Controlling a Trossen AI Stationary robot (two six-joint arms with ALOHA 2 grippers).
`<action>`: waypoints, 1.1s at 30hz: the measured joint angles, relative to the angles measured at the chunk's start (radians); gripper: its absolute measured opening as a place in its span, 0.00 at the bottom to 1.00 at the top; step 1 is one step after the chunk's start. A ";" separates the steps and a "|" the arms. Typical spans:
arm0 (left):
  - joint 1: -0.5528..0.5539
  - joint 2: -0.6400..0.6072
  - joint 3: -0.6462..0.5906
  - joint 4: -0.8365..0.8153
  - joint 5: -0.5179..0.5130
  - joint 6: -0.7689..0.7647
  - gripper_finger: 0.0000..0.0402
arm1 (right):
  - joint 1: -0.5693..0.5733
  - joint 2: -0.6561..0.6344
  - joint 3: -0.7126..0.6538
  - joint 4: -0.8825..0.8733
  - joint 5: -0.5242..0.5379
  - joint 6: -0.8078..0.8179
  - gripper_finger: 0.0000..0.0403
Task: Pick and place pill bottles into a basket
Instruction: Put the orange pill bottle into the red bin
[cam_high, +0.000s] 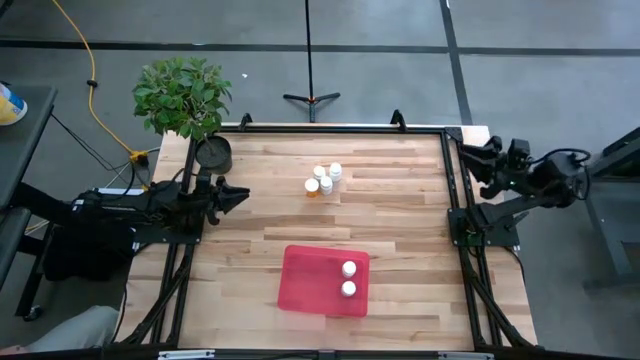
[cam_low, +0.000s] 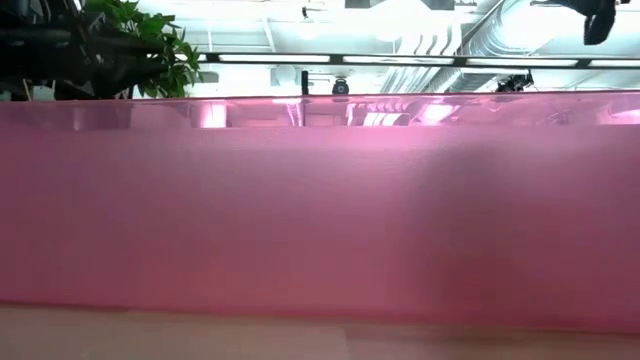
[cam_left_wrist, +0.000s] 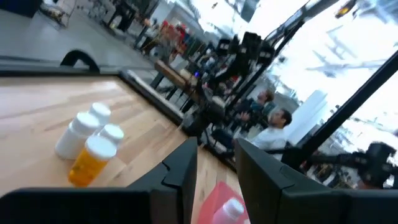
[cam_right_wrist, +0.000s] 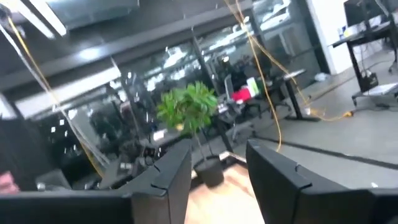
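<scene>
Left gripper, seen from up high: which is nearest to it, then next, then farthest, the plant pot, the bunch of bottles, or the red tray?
From the left gripper:
1. Plant pot, just beyond it at the table's far left corner.
2. Bunch of bottles, toward the table's middle.
3. Red tray, at the near edge.

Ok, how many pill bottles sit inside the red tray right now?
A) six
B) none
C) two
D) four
C: the high view shows two white-capped pill bottles inside the red tray, while four more stand clustered on the wooden table farther back.
</scene>
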 joint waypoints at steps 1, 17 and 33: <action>0.000 0.002 0.000 0.008 -0.004 0.001 0.36 | 0.000 0.004 -0.019 0.042 0.008 -0.006 0.35; 0.000 0.200 0.000 0.309 -0.012 0.083 0.36 | 0.000 -0.019 -0.285 0.323 -0.081 0.084 0.35; 0.000 0.501 0.172 0.405 0.059 0.225 0.36 | 0.000 -0.019 -0.513 0.549 -0.103 0.212 0.35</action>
